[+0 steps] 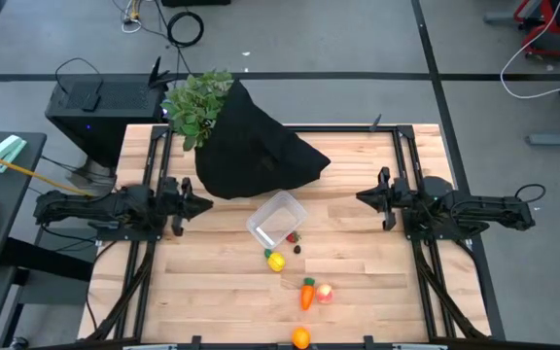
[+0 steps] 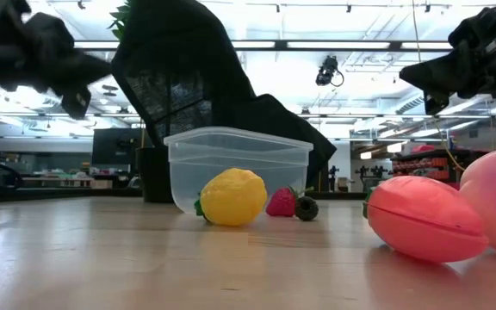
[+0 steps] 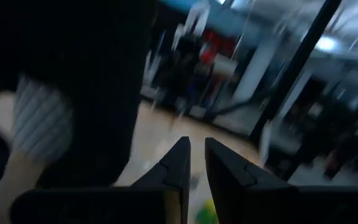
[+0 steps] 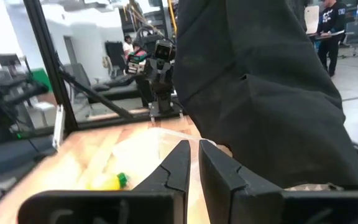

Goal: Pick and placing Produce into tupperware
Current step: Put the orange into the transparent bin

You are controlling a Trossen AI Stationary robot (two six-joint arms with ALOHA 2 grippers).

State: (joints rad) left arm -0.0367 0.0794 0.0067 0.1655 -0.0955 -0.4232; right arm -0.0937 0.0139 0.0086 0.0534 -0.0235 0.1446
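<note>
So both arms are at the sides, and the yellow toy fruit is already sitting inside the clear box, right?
Not quite. Both arms are at the sides, left gripper and right gripper holding nothing, but the yellow fruit is not inside the clear box. The high view shows it lying on the table just outside the box, next to it.

A robotics lab: framed wooden workbench (image 1: 358,243), floor cables (image 1: 185,27), ceiling strip lights (image 2: 334,45).

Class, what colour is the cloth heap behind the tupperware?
Black; the cloth heap shows best in the high view, behind the tupperware.
</note>
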